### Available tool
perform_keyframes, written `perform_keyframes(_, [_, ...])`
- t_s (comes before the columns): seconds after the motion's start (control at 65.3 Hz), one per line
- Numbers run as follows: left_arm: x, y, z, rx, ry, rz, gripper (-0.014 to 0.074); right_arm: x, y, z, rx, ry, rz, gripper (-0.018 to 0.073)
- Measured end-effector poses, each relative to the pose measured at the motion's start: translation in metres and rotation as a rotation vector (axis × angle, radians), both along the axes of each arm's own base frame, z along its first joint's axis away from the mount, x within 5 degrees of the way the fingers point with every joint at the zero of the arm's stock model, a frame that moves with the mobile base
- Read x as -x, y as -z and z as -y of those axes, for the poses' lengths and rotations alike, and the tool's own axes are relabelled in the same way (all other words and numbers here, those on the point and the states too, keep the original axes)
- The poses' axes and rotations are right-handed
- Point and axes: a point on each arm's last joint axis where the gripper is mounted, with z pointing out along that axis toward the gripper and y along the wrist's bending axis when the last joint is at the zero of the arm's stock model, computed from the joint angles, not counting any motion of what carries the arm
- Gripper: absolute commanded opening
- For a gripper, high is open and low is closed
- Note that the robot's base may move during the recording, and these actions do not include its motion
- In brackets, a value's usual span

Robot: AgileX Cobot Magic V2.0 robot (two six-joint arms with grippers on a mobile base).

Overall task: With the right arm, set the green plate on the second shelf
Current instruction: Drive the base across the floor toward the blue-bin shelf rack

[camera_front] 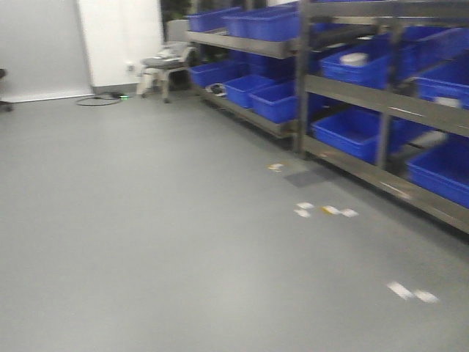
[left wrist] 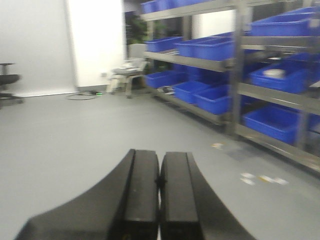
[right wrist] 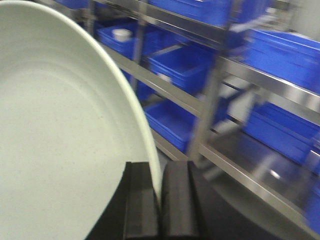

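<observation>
The green plate (right wrist: 60,130) fills the left half of the right wrist view, pale sage and tilted up on edge. My right gripper (right wrist: 160,170) is shut on its rim, which runs between the two black fingers. My left gripper (left wrist: 160,157) is shut and holds nothing; it hangs over bare grey floor. A steel rack (right wrist: 200,107) with several tiers stands beyond the plate. I cannot tell which tier is the second shelf. Neither gripper shows in the front view.
The long steel rack (camera_front: 344,92) runs along the right side, its tiers full of blue bins (camera_front: 271,99). A stool (camera_front: 165,66) with clutter stands by the far white wall, and a cable (camera_front: 97,100) lies on the floor. Tape marks (camera_front: 322,210) dot the grey floor.
</observation>
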Motion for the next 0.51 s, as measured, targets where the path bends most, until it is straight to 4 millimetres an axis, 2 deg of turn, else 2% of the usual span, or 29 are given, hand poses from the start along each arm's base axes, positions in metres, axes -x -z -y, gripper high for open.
perform_keyframes(0.506, [0.0, 0.0, 0.0, 0.0, 0.0, 0.0, 0.013, 0.0, 0.0, 0.0, 0.0, 0.0, 0.0, 0.0055])
